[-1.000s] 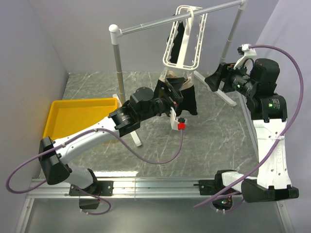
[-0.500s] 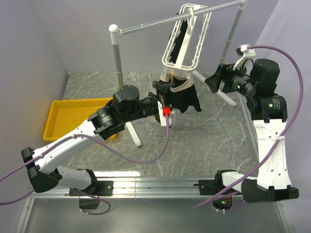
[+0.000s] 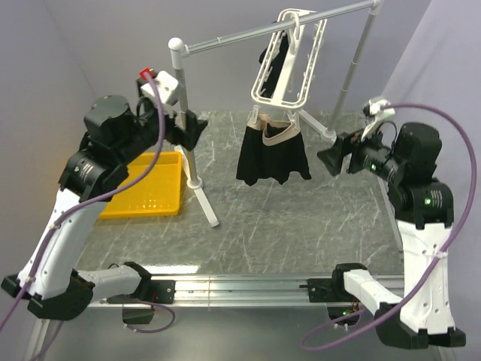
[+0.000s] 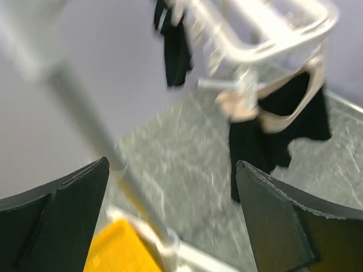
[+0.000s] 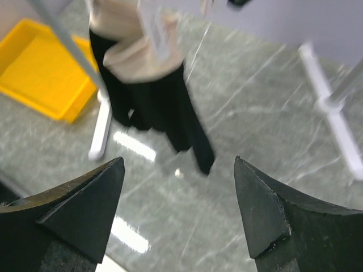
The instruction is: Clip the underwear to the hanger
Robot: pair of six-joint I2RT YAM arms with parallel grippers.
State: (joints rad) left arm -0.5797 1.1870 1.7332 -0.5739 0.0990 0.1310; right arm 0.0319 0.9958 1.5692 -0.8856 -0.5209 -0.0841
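Underwear (image 3: 274,150): hangs by its tan band from the bottom clips of the hanger (image 3: 289,64), over the far middle of the table (image 3: 301,218).
Top view alone: hanger hook over the rail stand (image 3: 225,39); both arms apart from the cloth.
Left wrist view alone: tan band sags between clips; blurred.
Right wrist view: black cloth hangs straight; yellow tray (image 5: 39,68) behind it.
Left gripper (image 3: 194,126): spread wide, empty, beside the stand's left post.
Right gripper (image 3: 331,156): spread wide, empty, near the right edge, facing the underwear, not touching.

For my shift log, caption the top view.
Underwear hangs from the hanger on the rail; left gripper and right gripper open, clear.
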